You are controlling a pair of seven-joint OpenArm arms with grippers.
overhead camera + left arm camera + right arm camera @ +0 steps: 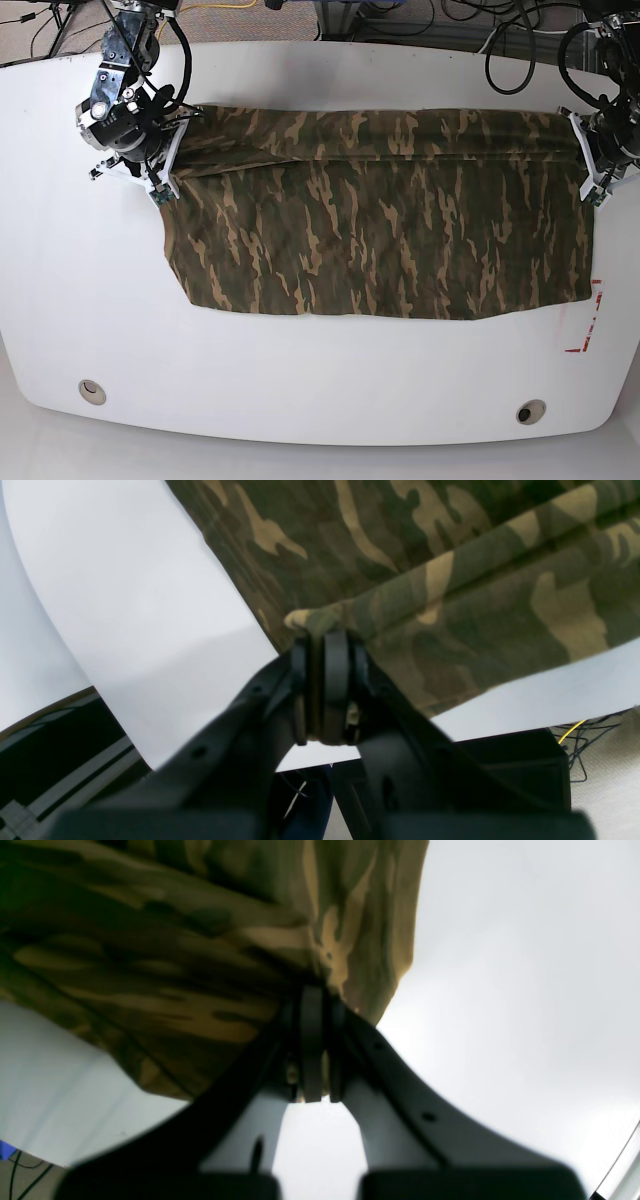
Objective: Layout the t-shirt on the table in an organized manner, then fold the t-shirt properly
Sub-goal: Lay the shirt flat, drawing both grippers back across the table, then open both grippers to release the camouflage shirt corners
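The camouflage t-shirt lies spread wide across the white table, with a folded band along its far edge. My left gripper is shut on a corner of the t-shirt at the cloth's right end. At the opposite end, my right gripper is shut on the t-shirt, beside the cloth's left edge. Both pinched corners are lifted well off the tabletop. The fingertips are buried in fabric.
A red-outlined mark sits near the table's right edge. Two round grommets lie by the near edge. Cables run behind the far edge, and bare white surface surrounds the shirt.
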